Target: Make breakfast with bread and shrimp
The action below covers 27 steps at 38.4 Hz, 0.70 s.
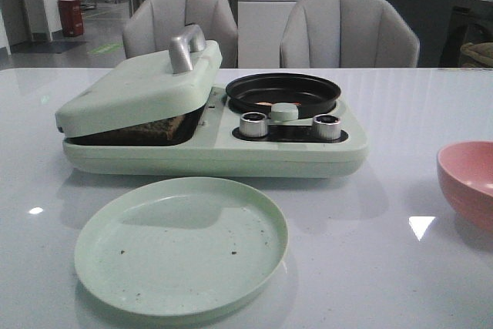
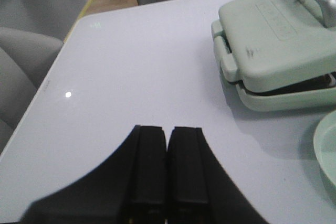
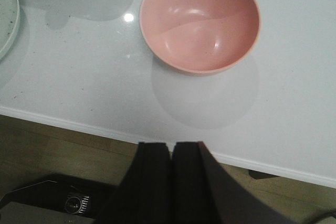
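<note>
The bread point(image 1: 163, 127) shows as a brown edge in the gap under the pale green lid point(image 1: 139, 86) of the breakfast maker point(image 1: 231, 148); the lid rests tilted on it. A small orange shrimp point(image 1: 264, 103) lies in the black pan point(image 1: 283, 92) on the machine's right side. Neither gripper appears in the front view. My left gripper point(image 2: 168, 129) is shut and empty, over bare table to the left of the machine point(image 2: 278, 40). My right gripper point(image 3: 171, 144) is shut and empty, over the table's front edge, near the pink bowl point(image 3: 199, 19).
A pale green plate point(image 1: 181, 248) with dark crumbs sits in front of the machine. The pink bowl point(image 1: 470, 182) is empty at the table's right. Two silver knobs point(image 1: 253, 124) stand on the machine's front. Two grey chairs point(image 1: 181, 25) stand behind the table.
</note>
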{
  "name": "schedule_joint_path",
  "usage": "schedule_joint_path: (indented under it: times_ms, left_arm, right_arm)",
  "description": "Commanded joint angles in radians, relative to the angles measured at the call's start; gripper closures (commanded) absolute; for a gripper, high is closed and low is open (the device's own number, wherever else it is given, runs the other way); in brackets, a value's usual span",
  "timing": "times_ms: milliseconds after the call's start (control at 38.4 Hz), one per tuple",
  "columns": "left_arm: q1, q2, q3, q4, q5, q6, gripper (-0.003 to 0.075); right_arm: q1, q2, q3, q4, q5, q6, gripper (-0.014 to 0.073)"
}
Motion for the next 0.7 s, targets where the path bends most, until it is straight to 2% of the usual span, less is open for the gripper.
schedule_joint_path:
  times_ms: [0,312,599,677]
  left_arm:
    - [0.025,-0.053,0.071,-0.052,-0.193,-0.008,0.0619]
    - [0.032,-0.169,0.349,-0.162,-0.488,-0.008,0.0619]
    - [0.032,-0.169,0.366,-0.164,-0.63,-0.008,0.0619]
    - [0.032,-0.169,0.366,-0.164,-0.632,-0.008,0.0619]
  right_arm:
    - [0.002,0.002,-0.023,-0.001,-0.065,-0.009,0.0576]
    - [0.002,0.002,-0.023,-0.001,-0.063,-0.009,0.0576]
    - [0.002,0.002,-0.023,-0.001,-0.061,-0.009,0.0576]
    - [0.002,0.002,-0.023,-0.001,-0.061,-0.009,0.0576]
